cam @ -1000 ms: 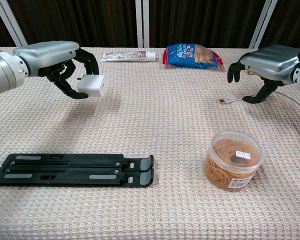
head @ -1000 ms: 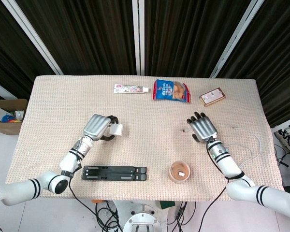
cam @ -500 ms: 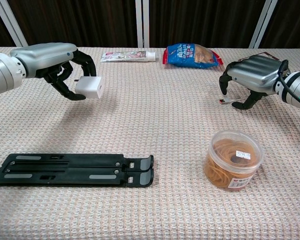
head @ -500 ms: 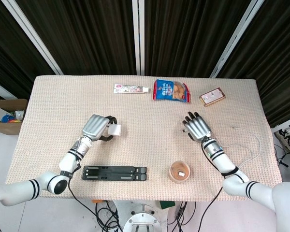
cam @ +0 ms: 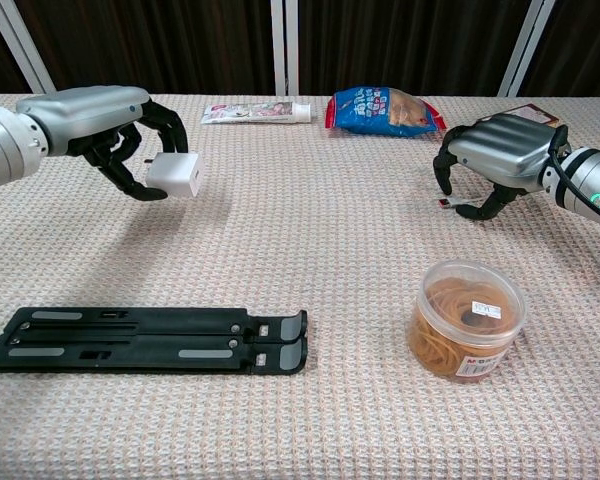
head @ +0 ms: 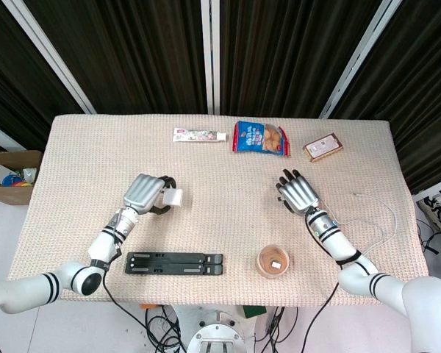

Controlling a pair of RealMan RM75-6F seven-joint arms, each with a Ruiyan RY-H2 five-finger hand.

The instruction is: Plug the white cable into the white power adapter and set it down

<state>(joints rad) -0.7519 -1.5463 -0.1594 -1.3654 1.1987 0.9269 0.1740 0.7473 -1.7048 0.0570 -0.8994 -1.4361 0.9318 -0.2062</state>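
My left hand (cam: 100, 120) holds the white power adapter (cam: 174, 174) clear of the table, pinched between thumb and fingers with its free face turned toward the middle of the table, so that side is ready. The step in hand, as I judge it, is picking up the plug end of the white cable (head: 378, 220) with my right hand (cam: 495, 150). That hand is arched low over the cloth with its fingers curled down around the small plug (cam: 445, 203), which lies flat on the table just under the fingertips; the thumb tip sits just beside it. I cannot tell from either view whether any finger is actually touching or gripping the plug, so I treat it as not yet secured. To do this well I want thumb and forefinger to close on the sides of the connector body, not on the thin cord behind it, leaving the metal tip sticking out past the fingers toward the adapter. A pinch too far back would let the tip droop and miss the port. The cord itself trails away to the right, looping near the table edge in the head view, so I should lift gently to avoid dragging it taut.
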